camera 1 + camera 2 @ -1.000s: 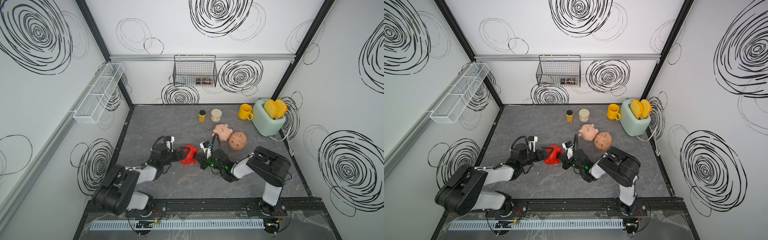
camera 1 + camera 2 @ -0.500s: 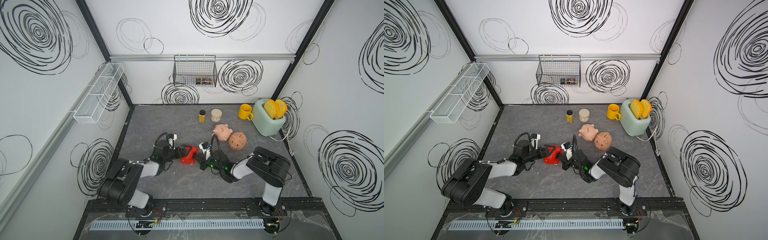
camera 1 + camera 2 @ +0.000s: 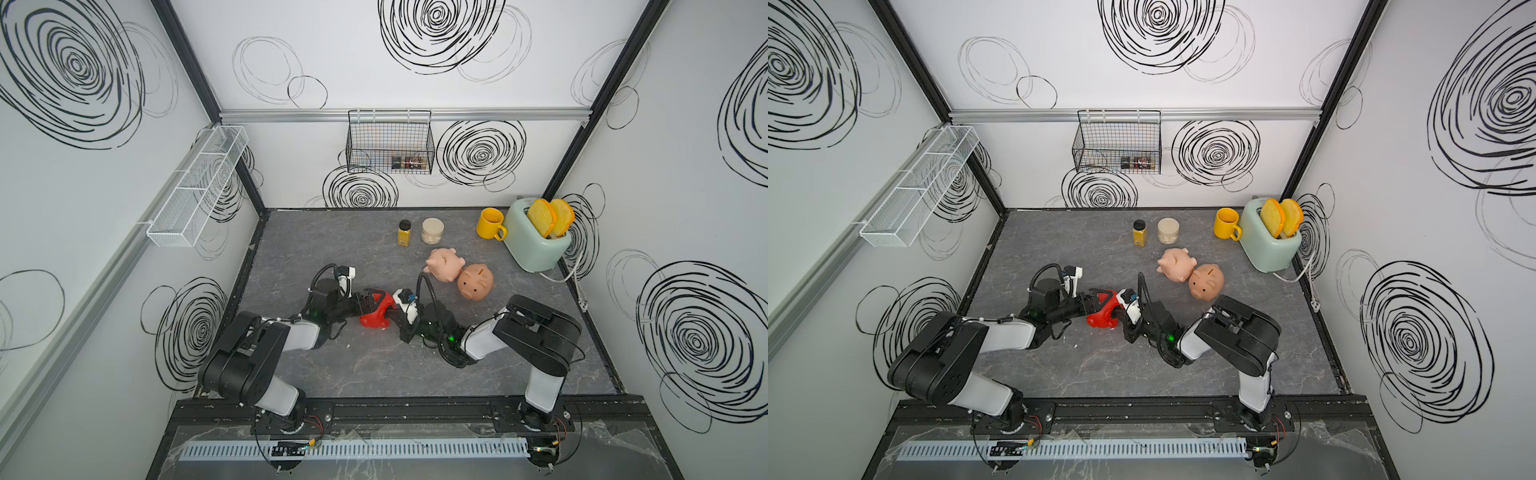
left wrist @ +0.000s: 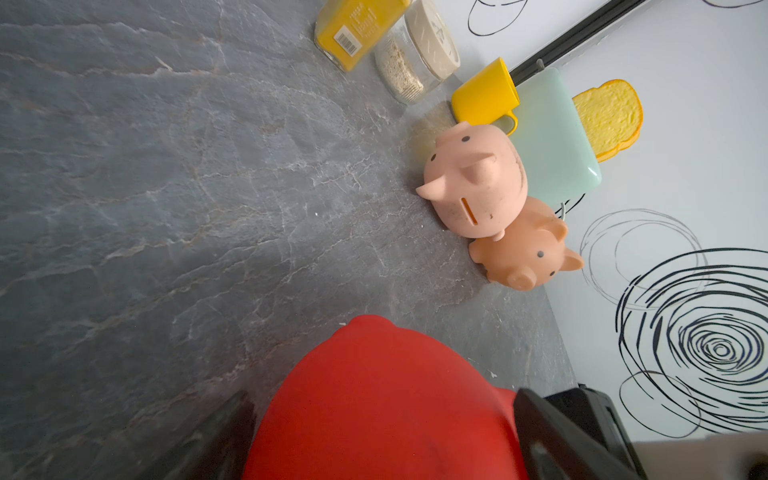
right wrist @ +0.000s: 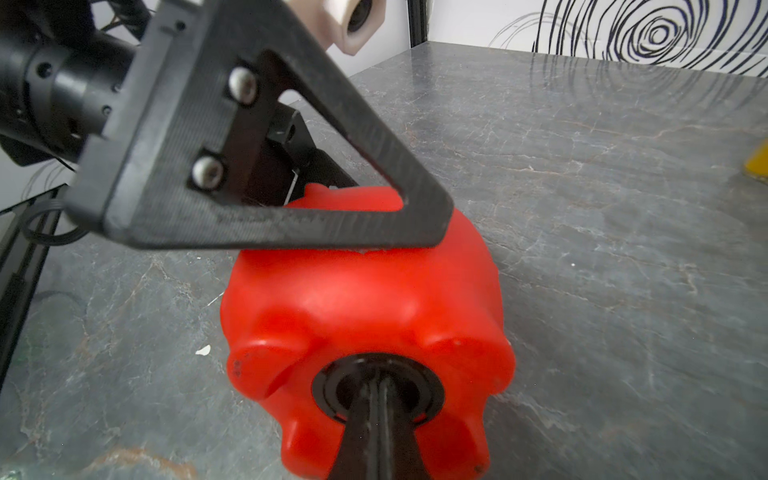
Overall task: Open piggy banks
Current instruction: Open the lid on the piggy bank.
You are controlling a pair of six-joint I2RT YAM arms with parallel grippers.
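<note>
Red piggy bank (image 5: 365, 299) has a gripper at each end. The right gripper (image 5: 379, 386) has its fingers pressed together, the tips sunk in the hollow centre of the black belly plug (image 5: 328, 388); whether they pinch anything in there cannot be told. The left gripper (image 4: 380, 397) straddles the pig's body from the opposite end. One black triangular finger (image 5: 291, 224) lies flat against its flank, and in the left wrist view the red body fills the gap between the two fingers.

The pig lies tipped over on the grey tabletop (image 3: 316, 249), belly turned toward the right arm, between the two arms and near the middle of the table. Behind it and to the right, well apart, the pale pink piggy bank (image 3: 444, 264) and the peach-tan piggy bank (image 3: 476, 281) touch each other. Farther back a yellow mug (image 3: 489, 223) stands just beside a mint toaster (image 3: 534, 241) with two toast slices (image 3: 550, 217) sticking up. A yellow spice jar (image 3: 404, 232) stands beside a beige-lidded jar (image 3: 432, 230).
</note>
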